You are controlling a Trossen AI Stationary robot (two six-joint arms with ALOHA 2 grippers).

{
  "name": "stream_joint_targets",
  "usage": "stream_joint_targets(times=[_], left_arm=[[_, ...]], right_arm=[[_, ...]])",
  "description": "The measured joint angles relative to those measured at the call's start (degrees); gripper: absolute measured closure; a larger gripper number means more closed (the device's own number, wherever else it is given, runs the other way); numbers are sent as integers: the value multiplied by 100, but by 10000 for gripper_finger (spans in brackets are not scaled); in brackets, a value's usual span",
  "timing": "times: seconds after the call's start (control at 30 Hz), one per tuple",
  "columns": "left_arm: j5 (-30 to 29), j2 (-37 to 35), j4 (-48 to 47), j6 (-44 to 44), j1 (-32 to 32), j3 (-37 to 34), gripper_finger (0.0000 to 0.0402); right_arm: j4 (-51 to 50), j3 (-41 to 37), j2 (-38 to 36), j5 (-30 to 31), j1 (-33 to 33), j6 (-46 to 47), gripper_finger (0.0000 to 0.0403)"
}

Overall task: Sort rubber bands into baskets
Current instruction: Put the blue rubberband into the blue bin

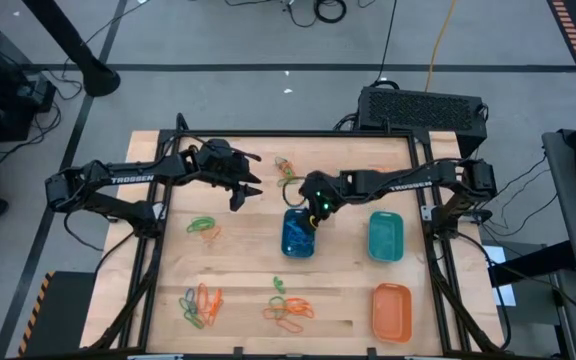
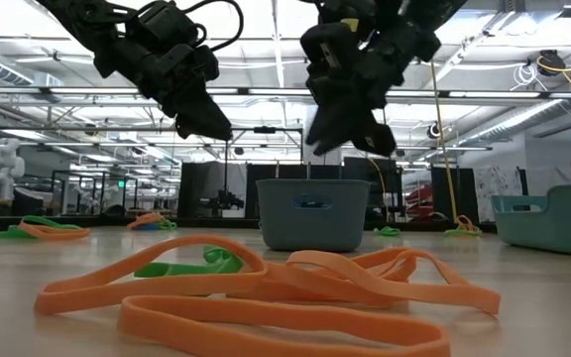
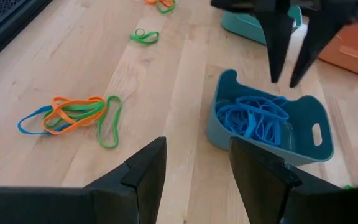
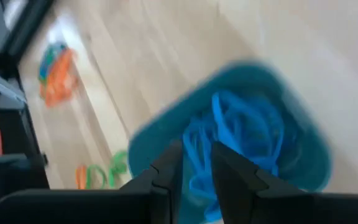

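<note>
While the right end effector point(image 1: 314, 217) hangs right over the blue basket point(image 1: 299, 234), its fingers stand slightly apart with nothing clearly between them. That basket sits near the middle of the tabletop point(image 1: 248, 270) and holds a tangle of blue rubber bands point(image 3: 253, 116). The left end effector point(image 1: 244, 192) hovers off to the basket's left, open and empty. Beyond the basket's other side sit the teal basket point(image 1: 385, 236) and the orange basket point(image 1: 392, 310). Loose mixed bands point(image 1: 201, 304) lie in clumps on the wood around the blue basket.
</note>
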Motion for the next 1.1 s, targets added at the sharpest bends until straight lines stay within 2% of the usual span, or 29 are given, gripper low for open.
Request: stream_joint_targets(times=[0.17,0.27,0.4,0.53,0.6,0.8,0.97,1.1], left_arm=[[-9,0,0,-2,0,0,220],[-205,0,-3,-8,0,0,220],[-454,0,-13,-184,16,0,220],[-476,0,-157,-446,68,0,220],[-476,0,-331,-574,114,0,220],[-492,0,-866,-937,116,0,220],[-496,0,-1211,-1178,103,0,220],[-496,0,-1485,-1211,103,0,220]], right_arm=[[-18,388,0,69,-496,-229,330],[-34,553,0,310,-853,-441,339],[-66,784,137,284,-1468,-755,354],[-203,1308,680,-304,-2025,-1194,359],[-337,1765,1106,-581,-2214,-1467,358],[-1638,3511,2399,-613,-2541,-2178,339],[-3030,5106,3392,-277,-2582,-2894,307],[-3546,6015,3923,26,-2592,-3272,276]])
